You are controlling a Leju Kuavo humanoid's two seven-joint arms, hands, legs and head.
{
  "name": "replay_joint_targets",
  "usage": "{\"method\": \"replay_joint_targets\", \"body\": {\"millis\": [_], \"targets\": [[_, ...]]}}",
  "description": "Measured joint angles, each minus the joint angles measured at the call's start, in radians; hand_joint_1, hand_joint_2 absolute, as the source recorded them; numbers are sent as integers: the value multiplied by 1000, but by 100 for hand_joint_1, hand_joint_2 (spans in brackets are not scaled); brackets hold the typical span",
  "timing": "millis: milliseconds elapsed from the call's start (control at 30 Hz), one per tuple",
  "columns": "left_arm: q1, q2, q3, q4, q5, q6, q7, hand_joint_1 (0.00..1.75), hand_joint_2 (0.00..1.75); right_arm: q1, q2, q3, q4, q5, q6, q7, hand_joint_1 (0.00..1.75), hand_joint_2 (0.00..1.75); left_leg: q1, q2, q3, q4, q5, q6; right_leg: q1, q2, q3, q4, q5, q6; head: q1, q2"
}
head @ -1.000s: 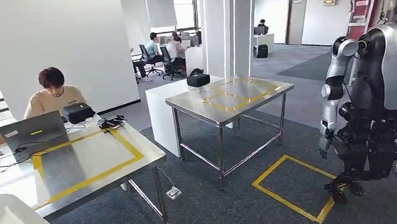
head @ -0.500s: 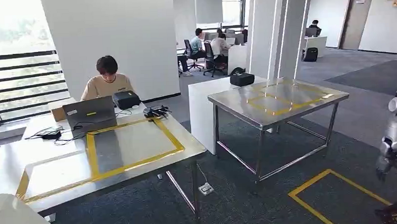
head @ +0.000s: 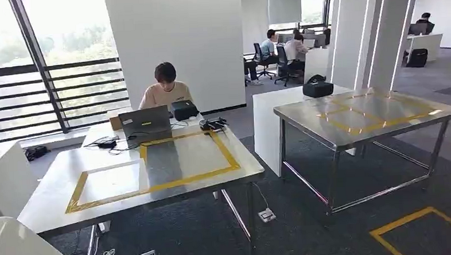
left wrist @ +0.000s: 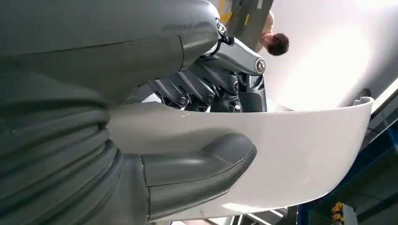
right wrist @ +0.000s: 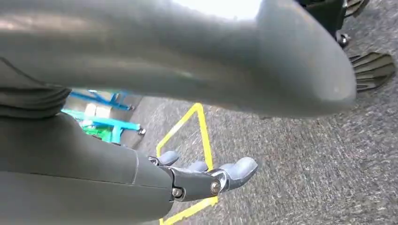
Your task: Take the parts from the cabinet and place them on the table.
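My left hand [left wrist: 117, 61] grips a large white curved part [left wrist: 300, 154], with the thick thumb [left wrist: 202, 164] pressed on its near face and the darker fingers behind its rim. The same white part [head: 13, 252] fills the lower left corner of the head view. A steel table [head: 48, 198] with yellow tape rectangles stands just ahead of it. My right hand [right wrist: 202, 180] hangs over grey carpet, its fingers [right wrist: 239, 168] stretched out with nothing in them.
A person sits at a laptop [head: 145, 122] at the near table's far side, beside a black box [head: 183, 109] and cables. A second taped steel table [head: 315, 120] stands to the right. A yellow floor square [head: 423, 228] lies right. Railings and windows are at left.
The camera has swung left: both tables slid right in the picture, the other humanoid robot left the right edge, and the windows came in. The white part stays in my left hand.
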Motion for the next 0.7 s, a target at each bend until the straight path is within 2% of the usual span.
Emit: {"method": "replay_joint_targets", "body": {"millis": [33,67,100,133,233,267,300,333,367,400,433,467,500,533,567,600,633,667,700], "targets": [[-1,0,0,3,0,-1,0,175,175,-2,0,-3,0,-3,-4,0,0,0,-1,2,43,-71,36,6,2,-8,1,0,0,0,0,0],[-1,1,-1,4,0,-2,0,175,175,-5,0,-5,0,-8,-7,0,0,0,-4,6,99,-165,75,14,4,-17,3,0,0,1,0,0],[-2,1,-1,4,0,-2,0,175,175,-7,0,-7,0,-11,-10,0,0,0,-10,20,147,-247,96,26,3,-20,5,0,-1,1,0,0],[-5,1,-1,5,0,-4,1,175,175,-9,2,-10,0,-14,-12,-2,0,0,-18,30,158,-267,83,30,10,-27,2,1,-2,7,0,0],[-4,1,-1,6,8,-11,0,175,175,-11,2,-22,0,-21,-23,-4,0,0,-24,22,151,-270,92,41,5,-34,3,-5,7,23,1,0],[-5,1,-1,5,9,-12,0,175,175,-13,2,-26,0,-21,-25,-3,0,0,-18,18,153,-283,97,49,9,-36,6,-6,6,31,1,0],[-5,0,-1,6,10,-13,0,175,175,-13,1,-28,0,-21,-26,-2,0,0,-11,19,162,-291,104,52,3,-13,2,5,-3,37,3,0],[-11,0,-2,6,11,-14,0,175,175,-12,1,-29,0,-23,-26,0,0,0,-10,17,162,-294,108,59,3,22,-17,43,-32,41,5,0],[-15,-1,-2,6,11,-15,1,175,175,-12,1,-30,0,-24,-27,0,0,0,-9,15,159,-294,109,62,1,40,-49,111,-68,45,6,0],[-16,-3,-4,8,11,-15,1,175,175,-11,0,-32,0,-24,-28,0,0,0,-9,13,158,-294,110,63,-1,48,-89,195,-104,49,8,0],[-15,-6,-7,10,11,-15,2,175,175,-8,-2,-34,0,-24,-29,0,0,0,-9,9,157,-293,110,63,-2,49,-126,267,-124,53,8,0],[-15,-6,-8,12,11,-16,2,175,175,-6,-2,-36,0,-24,-29,0,0,0,-9,4,157,-293,109,63,-3,50,-143,297,-122,55,9,0],[-15,-7,-8,14,11,-19,2,175,175,-4,-2,-37,0,-24,-31,2,0,0,-7,-1,157,-291,109,63,-6,49,-138,277,-97,56,9,0],[-16,-8,-8,15,11,-20,2,175,175,-4,-2,-39,0,-24,-32,2,0,0,-5,-5,158,-288,107,60,-10,50,-110,213,-54,59,9,0],[-16,-8,-8,15,11,-21,2,175,175,-4,-2,-42,0,-24,-32,2,0,0,-2,-10,158,-283,104,55,-15,50,-67,119,-5,62,9,0],[-16,-8,-8,15,11,-21,2,175,175,-4,-2,-43,0,-24,-32,2,0,0,0,-13,157,-275,98,47,-20,53,-22,29,29,66,10,0],[-17,-8,-8,15,11,-21,1,175,175,-5,-1,-44,0,-25,-32,2,0,0,-5,-16,151,-268,93,38,-15,63,-16,9,4,67,10,0],[-18,-8,-8,15,11,-21,3,175,175,-6,-1,-44,0,-26,-32,-5,0,0,-6,-21,149,-264,91,33,-15,63,-16,7,10,52,9,0],[-18,-8,-9,15,11,-22,3,175,175,-6,-1,-45,0,-26,-32,-7,0,0,-6,-21,150,-268,93,27,-12,60,-18,8,8,46,7,0]]}}
